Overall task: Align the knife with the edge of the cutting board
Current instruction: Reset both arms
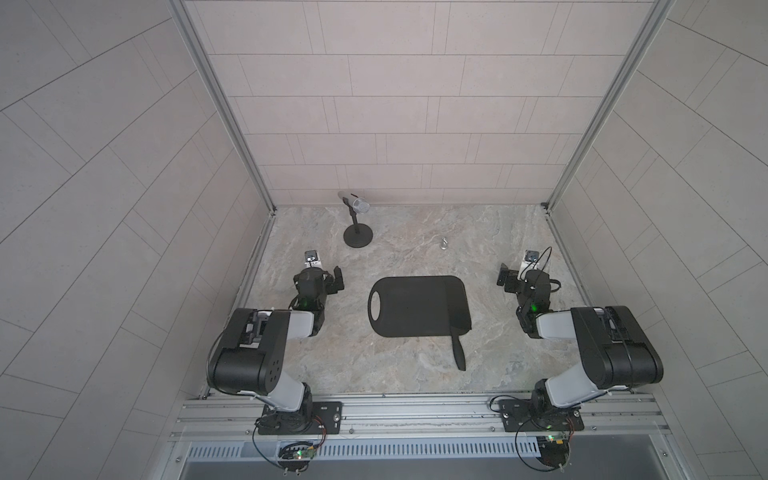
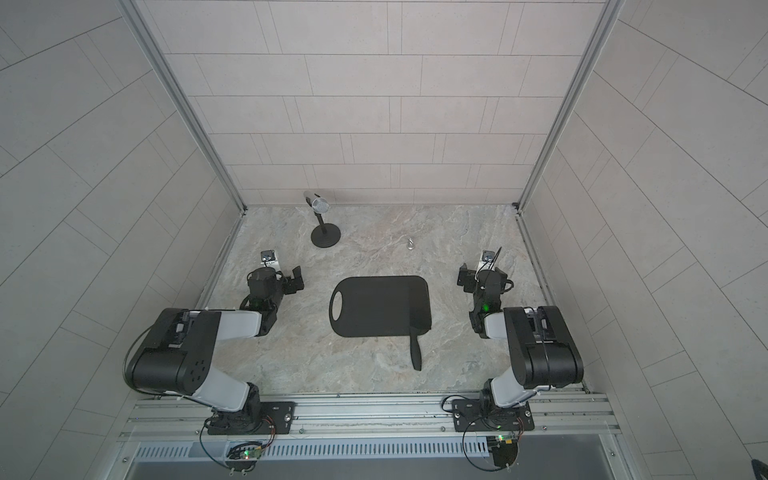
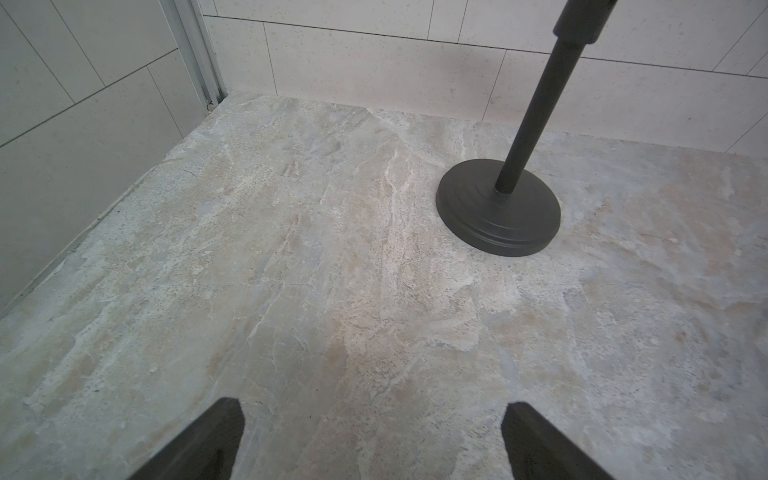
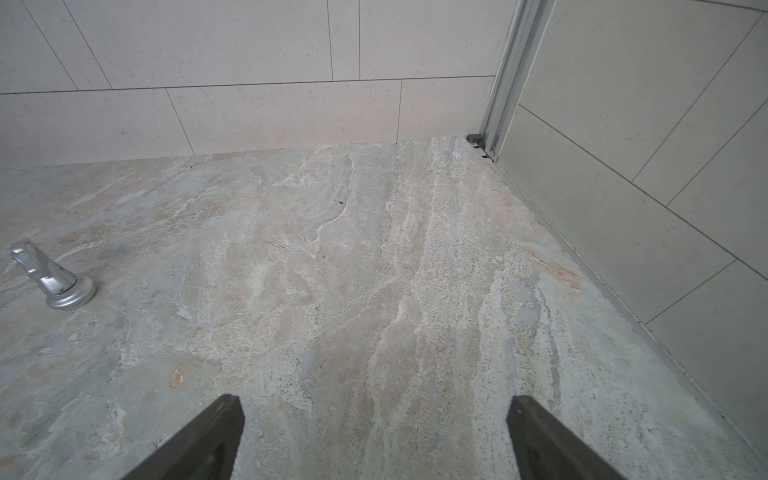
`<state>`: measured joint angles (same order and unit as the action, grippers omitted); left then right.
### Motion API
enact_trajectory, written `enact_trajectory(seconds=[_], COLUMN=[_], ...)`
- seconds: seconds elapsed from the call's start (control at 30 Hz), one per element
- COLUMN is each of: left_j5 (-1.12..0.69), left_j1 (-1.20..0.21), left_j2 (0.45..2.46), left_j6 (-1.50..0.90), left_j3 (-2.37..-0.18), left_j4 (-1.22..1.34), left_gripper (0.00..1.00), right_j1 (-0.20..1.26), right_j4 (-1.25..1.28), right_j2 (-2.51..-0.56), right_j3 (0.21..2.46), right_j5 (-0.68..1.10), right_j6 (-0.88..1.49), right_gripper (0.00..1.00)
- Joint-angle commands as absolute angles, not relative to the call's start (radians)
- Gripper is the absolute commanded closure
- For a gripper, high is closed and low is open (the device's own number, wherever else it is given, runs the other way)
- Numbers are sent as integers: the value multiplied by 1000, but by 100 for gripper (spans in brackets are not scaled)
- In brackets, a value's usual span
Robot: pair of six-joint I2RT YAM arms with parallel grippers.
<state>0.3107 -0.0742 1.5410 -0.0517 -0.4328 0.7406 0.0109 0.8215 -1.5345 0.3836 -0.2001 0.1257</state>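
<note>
The matte-black cutting board (image 1: 409, 305) (image 2: 374, 305) lies flat mid-table in both top views, its oval handle hole at the left end. The black knife (image 1: 456, 307) (image 2: 417, 311) rests with its broad blade along the board's right end, and its slim handle (image 1: 459, 353) sticks out past the board's near edge onto the stone. My left gripper (image 1: 338, 280) (image 3: 372, 411) hangs open left of the board, apart from it. My right gripper (image 1: 503, 279) (image 4: 376, 409) hangs open right of the board. Neither wrist view shows board or knife, only bare stone between the jaws.
A microphone on a stand with a round black base (image 1: 358, 235) (image 3: 498, 208) stands at the back left. A small silver metal piece (image 1: 443, 242) (image 4: 50, 276) sits behind the board. Tiled walls and aluminium posts close the table on three sides.
</note>
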Motion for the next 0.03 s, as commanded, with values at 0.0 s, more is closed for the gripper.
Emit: enact_trajectory(seconds=[0.0], left_j5=[302], left_j1=[-69], left_j2=[1534], left_j6=[-40], left_j3=[-434], left_j4=[760], left_gripper=[0], right_j1=[11], right_j4=[812], right_j2=[-1516], right_j3=[396], right_j5=[-213], right_j6=[124], right_gripper=[0])
